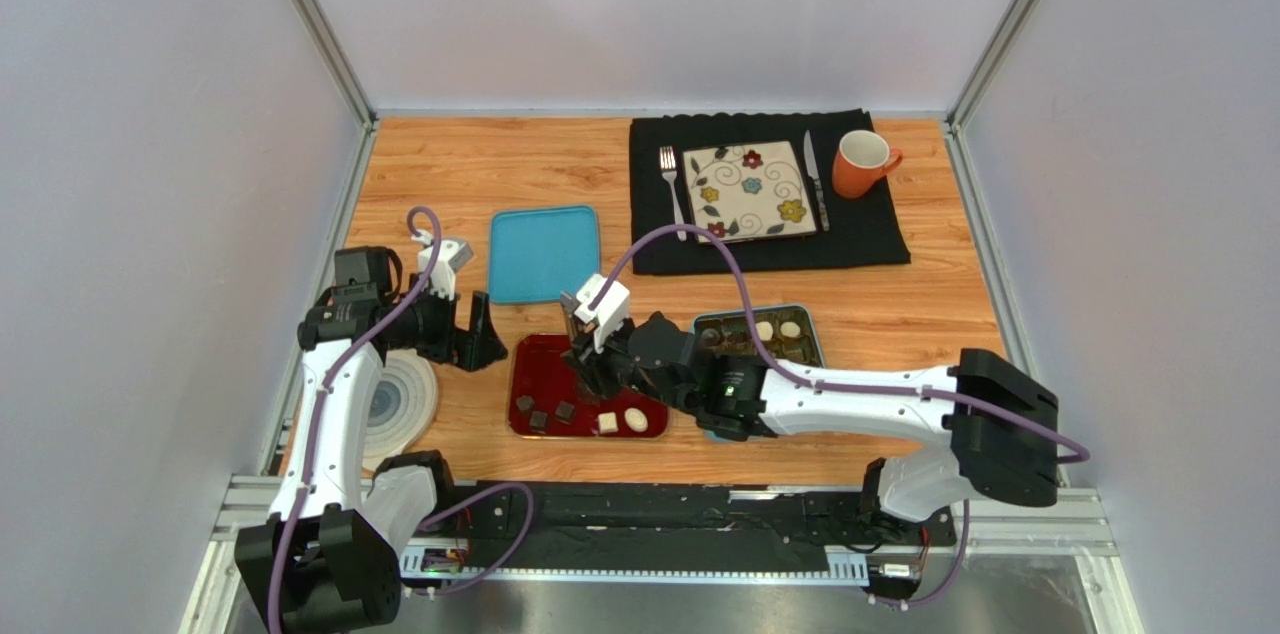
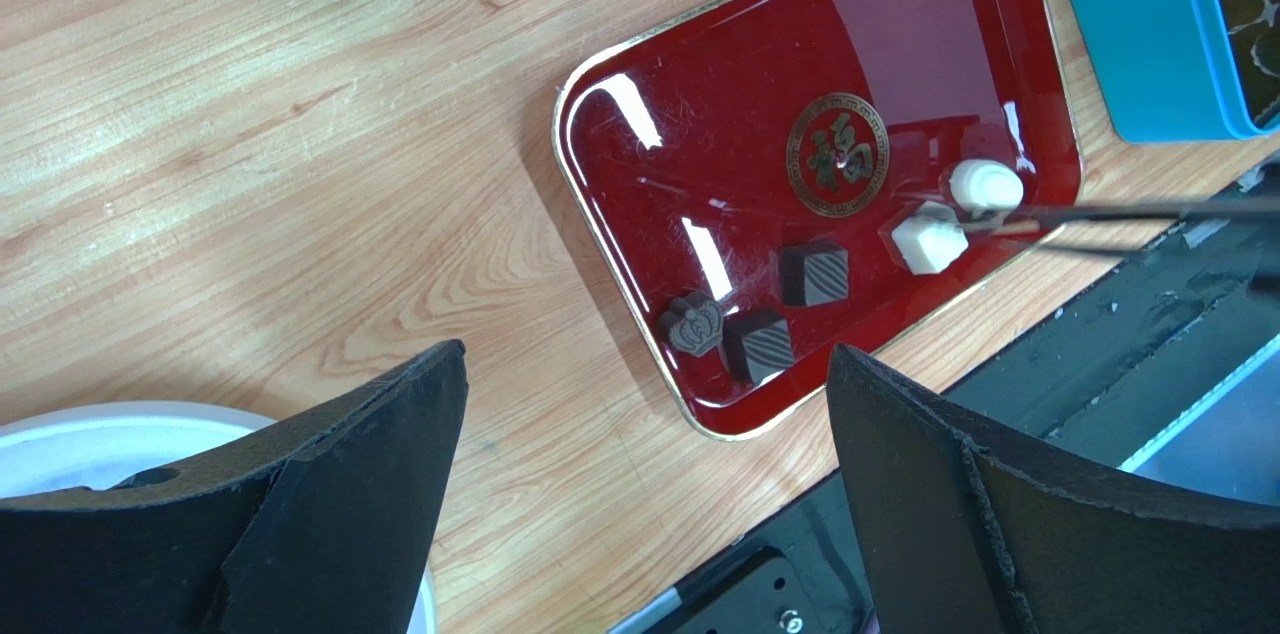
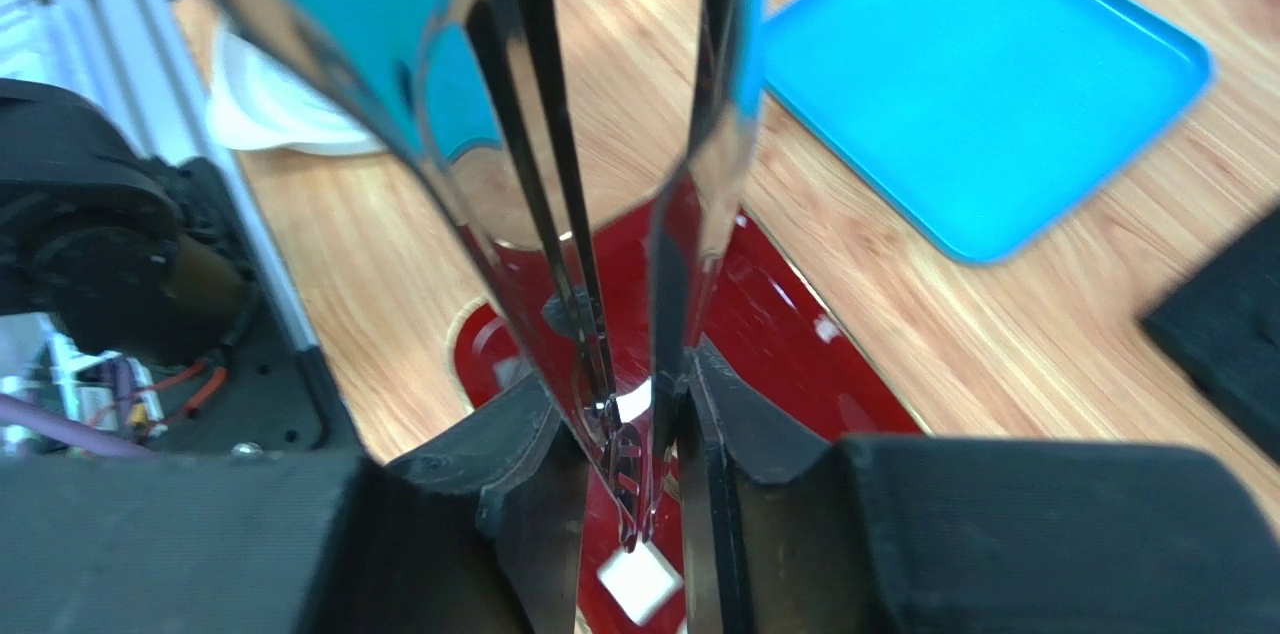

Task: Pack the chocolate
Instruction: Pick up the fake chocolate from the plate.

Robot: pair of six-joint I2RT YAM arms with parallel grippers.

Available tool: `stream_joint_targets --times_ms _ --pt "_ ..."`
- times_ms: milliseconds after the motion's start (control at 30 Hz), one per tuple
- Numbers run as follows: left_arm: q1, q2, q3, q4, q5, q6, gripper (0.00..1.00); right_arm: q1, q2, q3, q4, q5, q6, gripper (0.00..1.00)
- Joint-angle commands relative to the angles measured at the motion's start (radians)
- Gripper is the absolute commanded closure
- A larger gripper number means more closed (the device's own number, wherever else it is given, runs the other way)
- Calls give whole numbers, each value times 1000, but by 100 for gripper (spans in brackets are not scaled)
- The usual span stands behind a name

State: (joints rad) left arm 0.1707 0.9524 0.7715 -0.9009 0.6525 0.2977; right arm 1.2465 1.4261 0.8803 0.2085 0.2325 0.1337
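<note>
"So, where is the chocolate (image 2: pixel 813 274) now?"

"You have five pieces on the red tray (image 2: pixel 721 109), in the middle right of the left wrist view. Three are dark, then there is a white cube (image 2: pixel 927 238) and a white round one (image 2: pixel 984 184). Some more sit in the box (image 1: pixel 813 339), just right of the tray in the top view. They are too small to count well."

"And my right gripper (image 3: pixel 631 447)?"

"It is clamped on the tweezers (image 3: pixel 709 139), and their tips are in the air, clear of the white cube. The cube is not pinched."

"The left one?"

"Your left gripper (image 2: pixel 643 357) stands wide, with nothing between its fingers, at the tray's left side in the top view."

"How far am I, then?"

"Partly done, I judge. Five pieces wait for the box, and the blue lid (image 1: pixel 544 255) lies apart, above the tray."
</note>
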Motion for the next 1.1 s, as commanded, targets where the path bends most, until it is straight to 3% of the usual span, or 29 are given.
stream_joint_targets --times_ms 0,167,467,1067 --pt "0 0 28 -3 -2 26 2 21 43 74 138 -35 9 71" --pt "-2 -1 26 -1 -5 29 2 34 80 91 147 -51 17 70" --pt "-2 -7 31 -9 -5 32 2 41 123 109 152 -53 14 58" --pt "-3 -12 52 -26 -8 46 1 34 165 117 141 -21 7 51"
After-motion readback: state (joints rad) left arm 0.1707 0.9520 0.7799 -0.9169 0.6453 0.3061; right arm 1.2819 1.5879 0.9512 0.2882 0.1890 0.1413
